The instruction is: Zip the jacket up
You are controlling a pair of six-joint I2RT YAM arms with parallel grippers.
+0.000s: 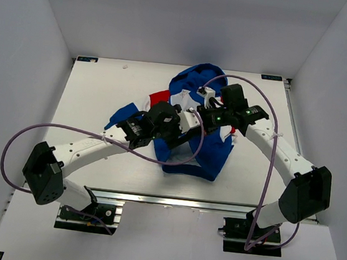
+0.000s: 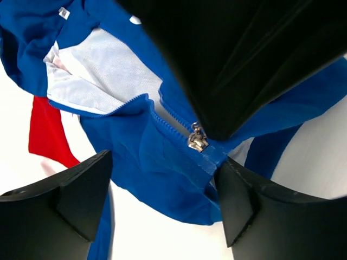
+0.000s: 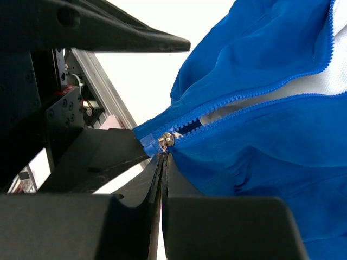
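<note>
The jacket (image 1: 211, 154) lies crumpled mid-table, blue with a red shoulder (image 1: 158, 97) and white lining. In the right wrist view my right gripper (image 3: 163, 158) is shut, pinching the small pull tab under the silver zipper slider (image 3: 165, 140) at the hem. Beyond the slider the two tooth rows (image 3: 255, 97) part over white lining. In the left wrist view my left gripper (image 2: 162, 200) is open, with the blue hem (image 2: 162, 162) and the slider (image 2: 197, 140) between its fingers (image 2: 244, 200). The right arm hides the upper right of that view. From above both grippers meet over the jacket (image 1: 184, 122).
A purple cable (image 1: 198, 142) loops over the jacket between the arms. An aluminium rail (image 1: 202, 204) runs along the table's near edge. White walls (image 1: 37, 58) close in the left, back and right sides.
</note>
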